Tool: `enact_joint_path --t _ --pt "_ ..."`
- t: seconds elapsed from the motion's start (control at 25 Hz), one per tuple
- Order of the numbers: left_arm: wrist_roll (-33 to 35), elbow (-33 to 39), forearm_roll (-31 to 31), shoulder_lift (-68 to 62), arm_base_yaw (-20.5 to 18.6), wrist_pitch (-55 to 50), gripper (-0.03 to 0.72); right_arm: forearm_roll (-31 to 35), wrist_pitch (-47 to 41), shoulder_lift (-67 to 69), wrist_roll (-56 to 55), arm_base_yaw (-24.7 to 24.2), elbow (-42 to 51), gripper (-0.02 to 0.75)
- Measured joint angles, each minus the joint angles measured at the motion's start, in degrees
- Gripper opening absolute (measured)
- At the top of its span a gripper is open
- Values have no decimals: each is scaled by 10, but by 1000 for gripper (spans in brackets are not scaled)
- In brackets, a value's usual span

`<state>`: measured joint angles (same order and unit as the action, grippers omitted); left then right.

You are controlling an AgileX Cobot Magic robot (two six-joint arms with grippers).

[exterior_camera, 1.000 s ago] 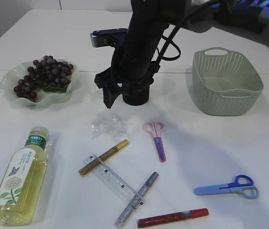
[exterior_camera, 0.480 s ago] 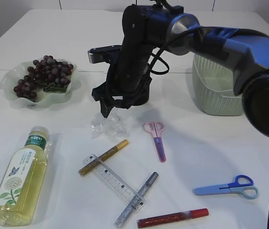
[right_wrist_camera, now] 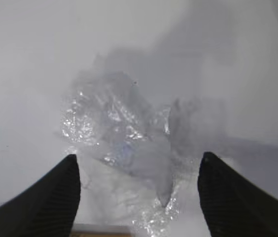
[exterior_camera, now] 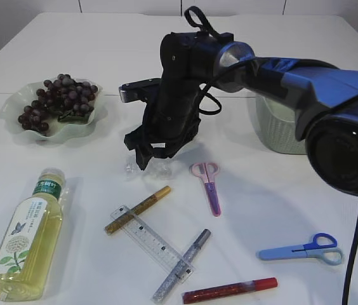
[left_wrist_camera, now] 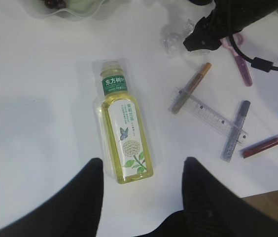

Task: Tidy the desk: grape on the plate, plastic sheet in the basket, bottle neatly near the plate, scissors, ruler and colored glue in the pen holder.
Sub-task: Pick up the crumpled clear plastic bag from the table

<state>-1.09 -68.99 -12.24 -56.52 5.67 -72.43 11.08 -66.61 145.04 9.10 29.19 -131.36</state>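
1. The right gripper hung low over the crumpled clear plastic sheet on the white bench; in the right wrist view its jaws stood spread, one dark finger on each side of the sheet, and whether they touched it could not be told.
2. The left gripper hovered above the bench with its jaws spread and nothing between them, over the base of the clear plastic bottle of yellow liquid with a green label.
3. That bottle lay on its side at the near left of the bench, its cap end pointing toward the pale green wavy-edged plate.
4. The bunch of dark purple grapes lay on the plate.
5. The sage green perforated plastic basket stood at the far right, mostly hidden behind the right arm.
6. The small pink scissors lay just right of the sheet; the blue scissors lay well apart at the near right.
7. The clear plastic ruler lay slantwise, crossing the gold glitter glue pen and the silver glitter glue pen.
8. The red glitter glue pen lay near the front edge.
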Motion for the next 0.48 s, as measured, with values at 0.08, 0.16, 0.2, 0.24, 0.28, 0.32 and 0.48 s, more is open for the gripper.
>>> enact_joint_path --t 0.08,0.16,0.2,0.24,0.28,0.32,0.48 --pt "0 0 0 0 0 0 379 0 0 5 0 0 -1 575" --pt "0 0 0 0 0 0 379 0 0 6 0 0 -2 575" --pt "0 0 0 0 0 0 379 -1 0 6 0 0 -3 575" --pt "0 0 0 0 0 0 379 -1 1 6 0 0 -3 575" --pt "0 0 0 0 0 0 379 -1 1 6 0 0 -4 575" --pt "0 0 0 0 0 0 379 -1 1 6 0 0 -4 575" --pt "0 0 0 0 0 0 379 7 1 7 0 0 -4 575"
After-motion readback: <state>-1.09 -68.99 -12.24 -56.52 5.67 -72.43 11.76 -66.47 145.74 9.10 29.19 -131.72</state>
